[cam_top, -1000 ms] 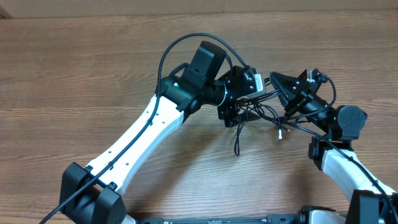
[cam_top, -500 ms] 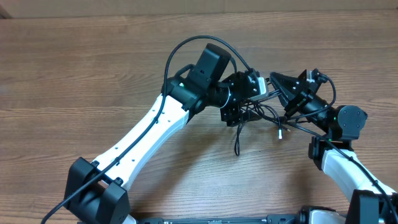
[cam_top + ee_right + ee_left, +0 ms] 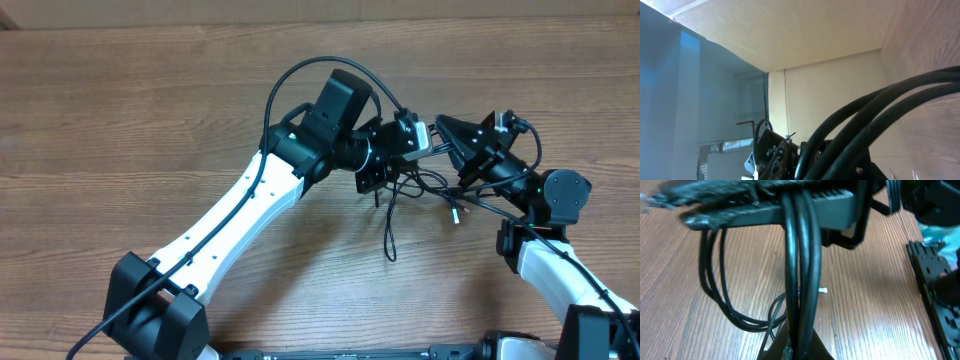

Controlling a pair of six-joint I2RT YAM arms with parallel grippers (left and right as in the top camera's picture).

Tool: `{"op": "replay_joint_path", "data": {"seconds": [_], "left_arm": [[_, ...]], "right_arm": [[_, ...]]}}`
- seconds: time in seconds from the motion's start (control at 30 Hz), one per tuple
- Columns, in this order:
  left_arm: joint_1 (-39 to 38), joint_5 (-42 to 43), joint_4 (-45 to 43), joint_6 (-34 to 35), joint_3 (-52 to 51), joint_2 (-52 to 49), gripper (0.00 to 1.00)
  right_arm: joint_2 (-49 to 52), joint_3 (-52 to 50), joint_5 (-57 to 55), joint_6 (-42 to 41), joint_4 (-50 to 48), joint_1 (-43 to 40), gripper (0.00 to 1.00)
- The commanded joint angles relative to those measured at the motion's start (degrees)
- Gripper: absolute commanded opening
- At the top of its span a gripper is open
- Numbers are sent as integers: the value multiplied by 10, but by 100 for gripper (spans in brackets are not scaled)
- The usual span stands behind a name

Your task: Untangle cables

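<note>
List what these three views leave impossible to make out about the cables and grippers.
Overhead: how the cables cross; too small, and partly under the left gripper.
Left wrist: its fingertips' pinch, cut off by the bottom edge; the top is blurred.
Right wrist: fingers of the right gripper, hidden behind close strands.

Bare table point(image 3: 120, 110) wide on the left, cables point(image 3: 428, 183) strung between left claw point(image 3: 377, 183) and right claw point(image 3: 441, 124) block the narrow gap
</note>
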State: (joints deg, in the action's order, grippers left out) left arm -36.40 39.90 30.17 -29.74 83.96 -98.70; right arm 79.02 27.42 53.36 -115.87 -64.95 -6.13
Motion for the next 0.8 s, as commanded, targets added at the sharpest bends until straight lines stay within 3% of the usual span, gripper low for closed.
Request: {"op": "replay_joint_path", "data": {"seconds": [0.0,0.07,0.13,0.43,0.6,0.77], "left_arm": [[-2,6,-34,82,6,3,4],[0,11,-48,117,8,10,4],[4,34,-50,128,14,19,4],[47,67,-48,241,45,77,4],[69,64,-49,253,45,113,4],[80,56,-49,260,45,123,4]], "right_arm": [[-3,3,9,-15,-4,1,4],[-3,3,9,4,6,1,5],[-3,3,9,20,30,1,12],[-3,3,7,113,133,1,63],[-3,3,7,145,132,1,85],[-3,3,36,197,131,1,100]]}}
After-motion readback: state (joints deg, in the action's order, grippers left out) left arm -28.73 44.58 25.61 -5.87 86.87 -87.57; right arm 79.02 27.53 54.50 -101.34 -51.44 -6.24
